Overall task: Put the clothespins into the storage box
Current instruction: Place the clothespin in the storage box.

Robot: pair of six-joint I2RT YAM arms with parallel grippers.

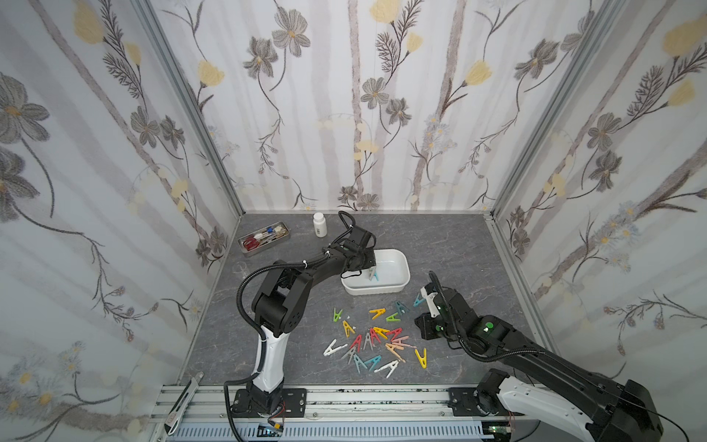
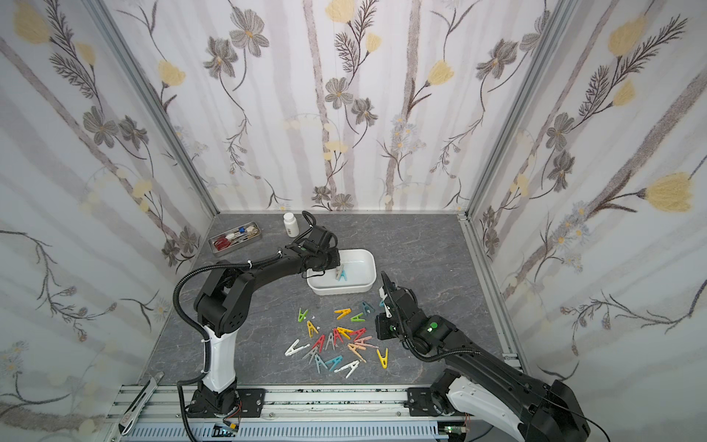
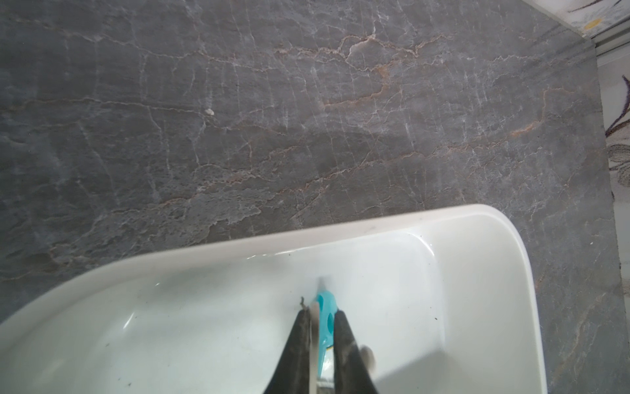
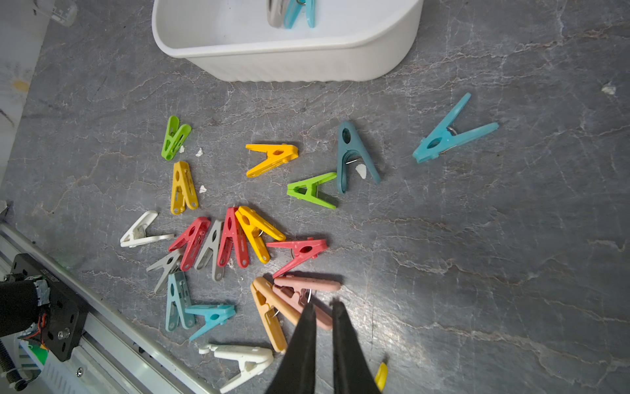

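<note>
Inside one storage box (image 1: 398,286), two clothespins (image 1: 373,275)

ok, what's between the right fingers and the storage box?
The loose clothespins, a pink one nearest the right fingers, then bare table before the storage box. Right wrist view shows it.
</note>
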